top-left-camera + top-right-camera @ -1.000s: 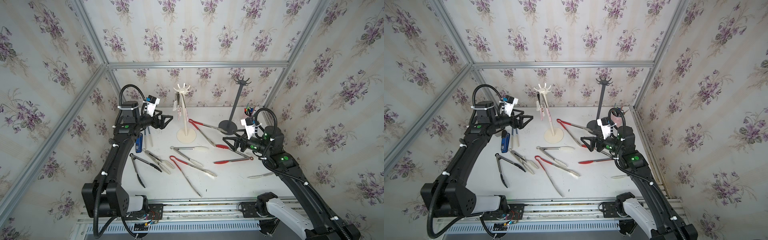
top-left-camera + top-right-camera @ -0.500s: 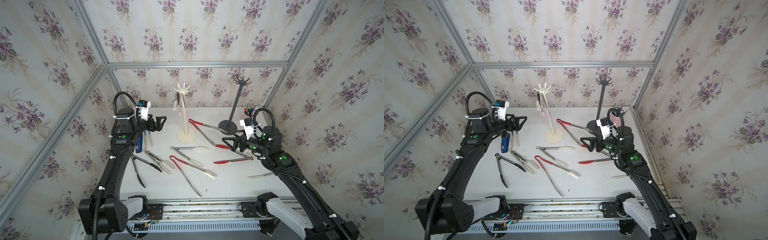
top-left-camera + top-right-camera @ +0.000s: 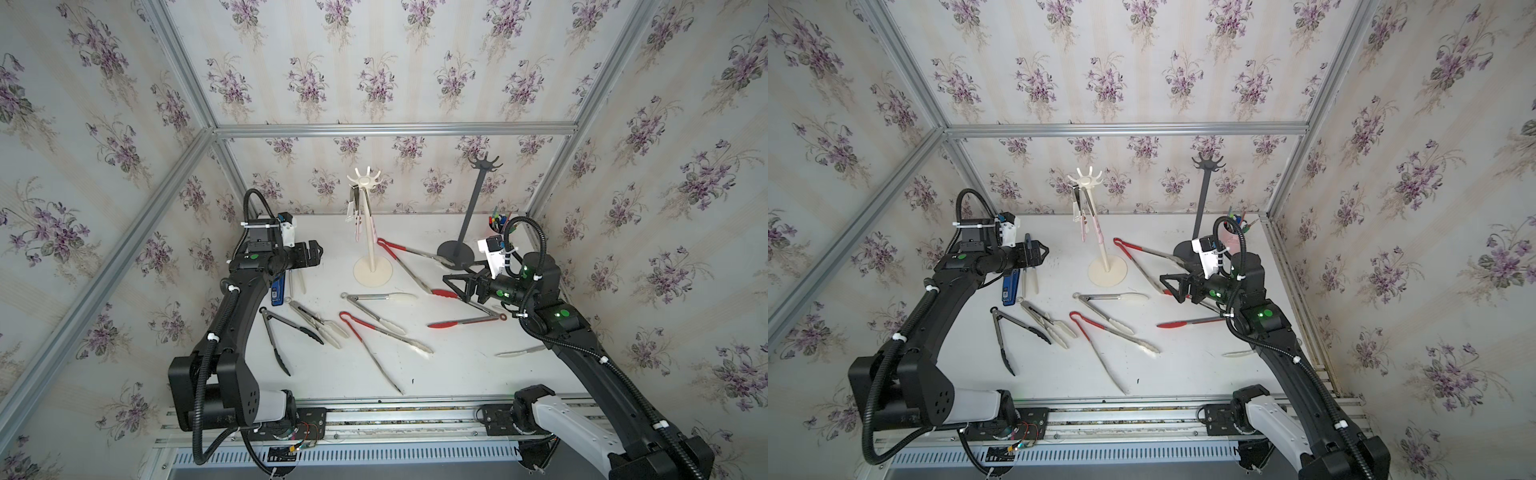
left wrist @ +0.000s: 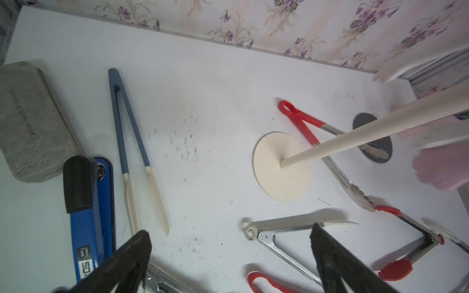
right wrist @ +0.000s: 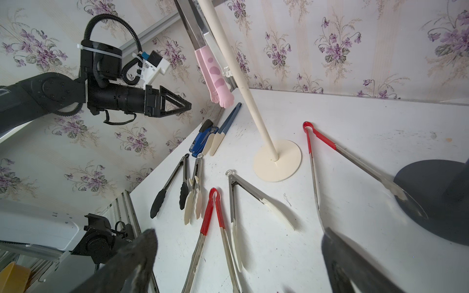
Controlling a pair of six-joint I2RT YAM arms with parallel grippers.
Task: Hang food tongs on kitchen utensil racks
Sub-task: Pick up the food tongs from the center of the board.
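Pulling my spread left gripper (image 3: 318, 252) off the cream rack (image 3: 371, 249), I see pink tongs (image 3: 356, 226) hung; right gripper (image 3: 452, 285) gapes too.

The table top (image 4: 203, 96) is a matt white board, scuffed and speckled with small dark marks. The cream rack (image 4: 279, 182) looks smooth and matt; whether it is painted wood or plastic, I cannot tell. The dark rack (image 5: 431, 177) has a dull grey finish. One pair of red-handled tongs (image 5: 322, 138) shows bright polished steel arms under a smooth red sleeve. The hanging pink tongs (image 5: 215, 73) have soft-looking matt pink tips on shiny steel. The blue-grey tongs (image 4: 118, 126) are matt plastic with cream tips. The grey case (image 4: 33, 119) looks rough and fibrous. The blue tool (image 4: 86, 228) is glossy plastic. The walls (image 3: 374, 62) carry matt flowered paper, framed by brushed aluminium bars (image 3: 395, 131).
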